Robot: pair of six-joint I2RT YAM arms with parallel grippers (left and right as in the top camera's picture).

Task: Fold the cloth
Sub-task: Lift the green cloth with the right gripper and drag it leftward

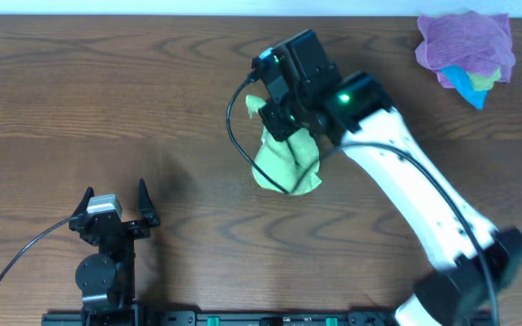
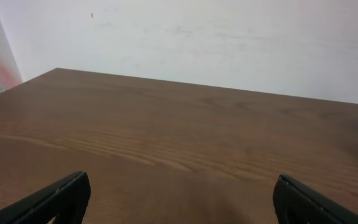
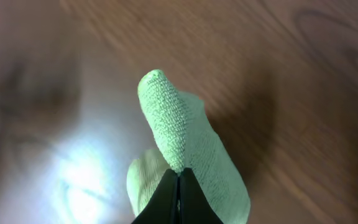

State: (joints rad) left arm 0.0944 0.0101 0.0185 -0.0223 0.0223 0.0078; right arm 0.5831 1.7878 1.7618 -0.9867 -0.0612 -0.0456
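**A:** From overhead, where is the cloth (image 1: 290,165)?

**B:** Near the middle of the brown wooden table (image 1: 107,81), a little toward the far side. It is bunched into a rumpled lime-green lump, not spread flat. The right gripper (image 1: 285,127) is over its far end, and the white arm runs back to the near right corner.

**A:** And the other arm?

**B:** The left gripper (image 1: 114,201) sits at the near left, well apart from the cloth, its two black fingers splayed with nothing between them. In the far right corner there is a pile with a purple cloth (image 1: 465,41) on top and a blue cloth (image 1: 468,86) showing under it.

**A:** What does the left wrist camera give?

**B:** Only the two fingertips (image 2: 58,198) at the bottom corners of the frame, set wide apart. Bare wood grain lies between them and a white wall (image 2: 197,37) stands behind the table's far edge. That gripper is released and holds nothing.

**A:** And the right wrist camera?

**B:** The black fingers (image 3: 165,200) meet with no gap I can see, clenched on a fold of the green cloth. Above the pinch the fabric rises as a narrow rolled ridge with a rounded tip, and more of it spreads to both sides of the fingers. The tabletop behind is blurred, with a bright glare on the left.

**A:** Is the cloth clear of the table?

**B:** Yes, the right gripper holds it up.
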